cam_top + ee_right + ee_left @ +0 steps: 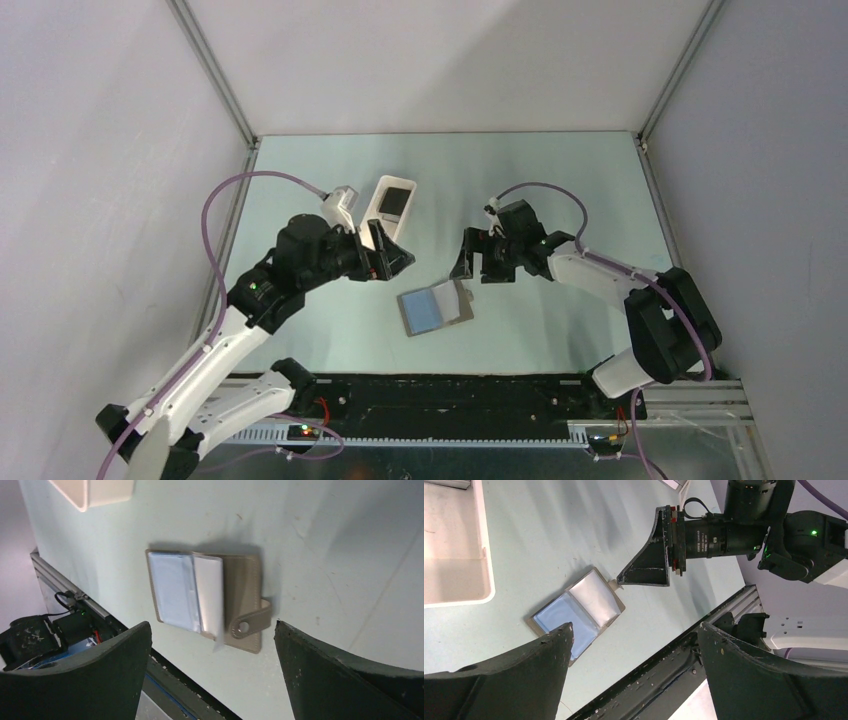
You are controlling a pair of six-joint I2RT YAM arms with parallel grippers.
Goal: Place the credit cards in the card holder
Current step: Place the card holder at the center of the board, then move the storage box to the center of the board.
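Observation:
The card holder (436, 307) lies open and flat on the table between the two arms, its light blue pockets facing up. From the left wrist it shows as blue and white pockets (579, 605). From the right wrist its grey-brown cover (242, 587) and snap tab (248, 624) show, with one pale leaf blurred. One dark credit card (394, 202) lies in the white tray. My left gripper (392, 255) (635, 626) hangs open just left of and behind the holder, holding nothing. My right gripper (478, 265) (212, 624) is open just right of it, also holding nothing.
The long white tray (377, 196) (480, 555) (100, 492) sits behind the left gripper. A black rail (450, 385) runs along the table's near edge, close to the holder. Grey walls enclose the table on three sides.

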